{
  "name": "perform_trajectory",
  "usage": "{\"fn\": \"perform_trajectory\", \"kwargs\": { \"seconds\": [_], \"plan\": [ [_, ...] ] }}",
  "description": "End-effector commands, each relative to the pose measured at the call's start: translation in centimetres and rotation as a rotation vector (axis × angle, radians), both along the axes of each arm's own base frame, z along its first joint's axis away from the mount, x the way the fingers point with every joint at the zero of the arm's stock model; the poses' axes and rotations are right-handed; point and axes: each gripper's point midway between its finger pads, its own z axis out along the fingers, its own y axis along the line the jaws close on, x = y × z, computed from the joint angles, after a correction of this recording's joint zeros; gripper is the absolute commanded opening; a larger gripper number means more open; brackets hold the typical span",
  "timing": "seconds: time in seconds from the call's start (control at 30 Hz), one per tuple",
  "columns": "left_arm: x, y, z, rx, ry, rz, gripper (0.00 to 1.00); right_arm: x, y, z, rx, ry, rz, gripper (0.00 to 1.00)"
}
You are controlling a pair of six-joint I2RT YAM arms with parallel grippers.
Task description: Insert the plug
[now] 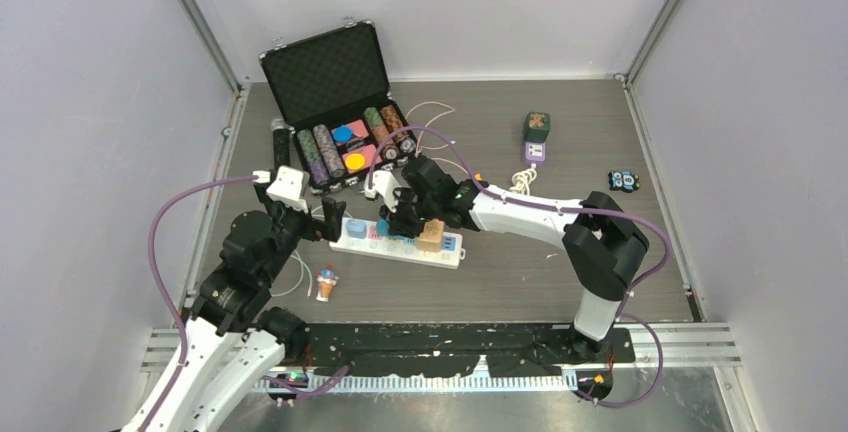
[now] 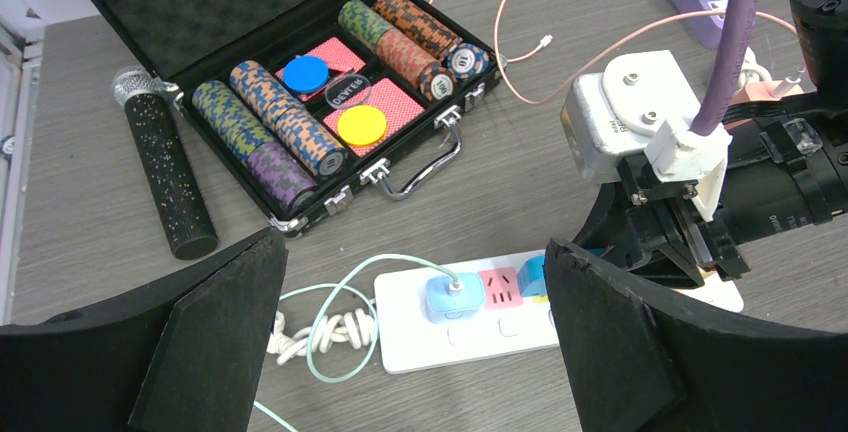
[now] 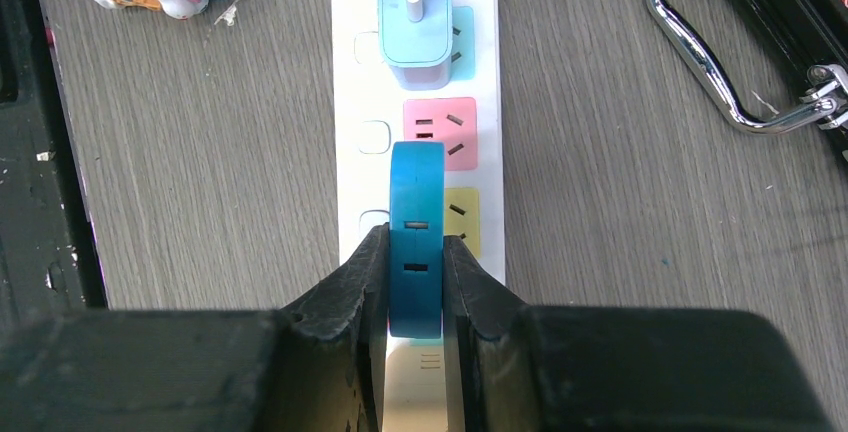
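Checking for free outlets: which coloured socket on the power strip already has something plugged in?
The pale blue socket at the end of the strip: a light-blue charger fills it, while the pink socket shows bare slots.

Grey wood-grain table (image 1: 520, 287), pale walls (image 1: 90, 102)

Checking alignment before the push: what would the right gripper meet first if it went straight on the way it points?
The strip. The right gripper holds the blue plug over it, so the plug would likely land at the yellow socket, next to the pink socket. Its height above the strip is unclear.
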Motion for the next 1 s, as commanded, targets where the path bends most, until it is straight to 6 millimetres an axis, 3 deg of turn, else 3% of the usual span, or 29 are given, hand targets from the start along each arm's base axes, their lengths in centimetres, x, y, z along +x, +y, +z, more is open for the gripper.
{"fn": "perform_trajectory", "kwargs": {
  "seconds": [0.0, 0.73, 0.97],
  "plan": [
    [0.2, 0.1, 1.5, -0.031, -0.031, 0.014, 1.00, 0.4, -0.2, -0.4, -0.013, -0.023, 0.001, 0.05],
    [0.2, 0.2, 1.0, -0.024, -0.026, 0.019, 1.00, 1.2, -0.8, 1.7, -0.040, -0.075, -0.015, 0.05],
    [0.2, 0.3, 1.0, -0.021, -0.028, 0.023, 1.00, 0.5, -0.2, 0.1, -0.029, -0.029, 0.007, 0.05]
  ]
}}
